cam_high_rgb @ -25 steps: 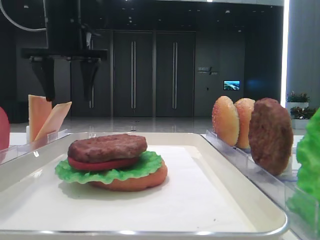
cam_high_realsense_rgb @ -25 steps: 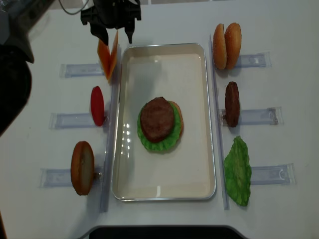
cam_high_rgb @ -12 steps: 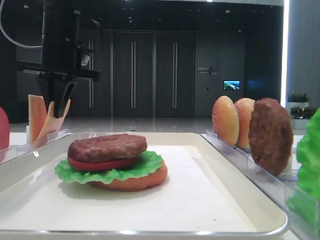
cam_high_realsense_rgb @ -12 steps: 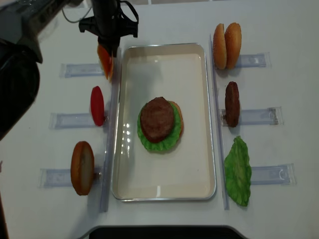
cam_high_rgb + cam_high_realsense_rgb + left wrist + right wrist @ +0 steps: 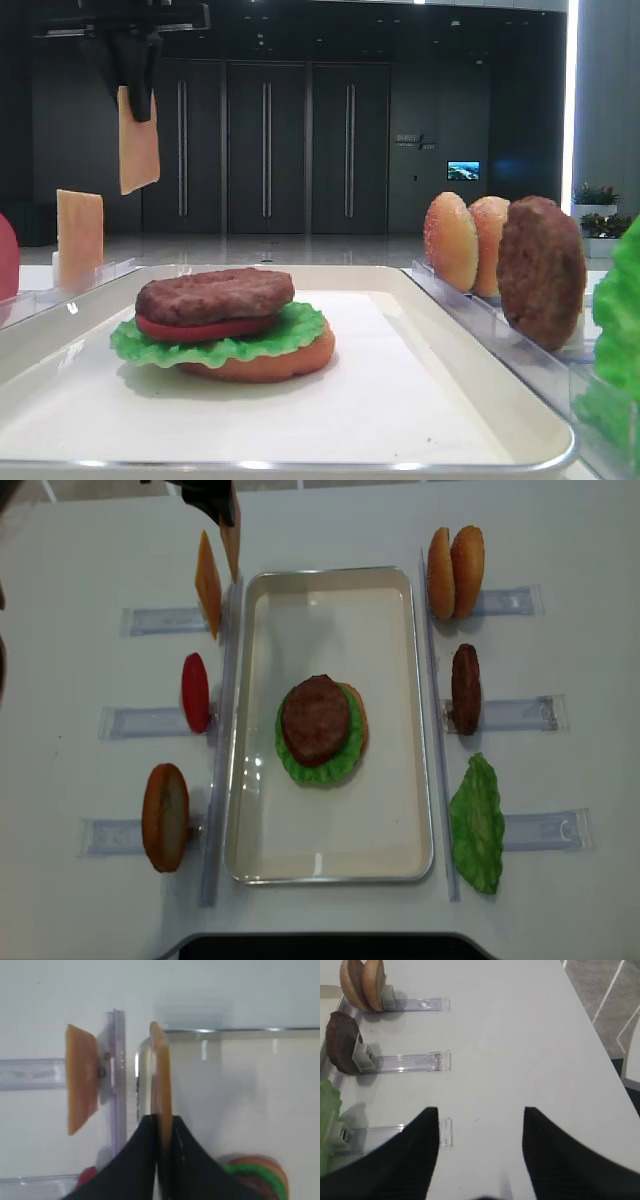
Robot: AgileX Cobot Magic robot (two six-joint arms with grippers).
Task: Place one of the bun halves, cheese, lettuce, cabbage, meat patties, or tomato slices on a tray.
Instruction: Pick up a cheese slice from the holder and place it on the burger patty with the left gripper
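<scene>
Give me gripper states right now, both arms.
Left gripper: shut on the cheese slice, lifted clear of its rack.
Right gripper: open, empty, over the bare table.

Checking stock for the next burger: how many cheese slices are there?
2. One cheese slice hangs clamped in the left tool above the table; the other stands in its rack, left of the tray.

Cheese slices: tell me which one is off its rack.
The cheese slice pinched in the left gripper, hanging in the air; the other slice stands in its rack.
</scene>
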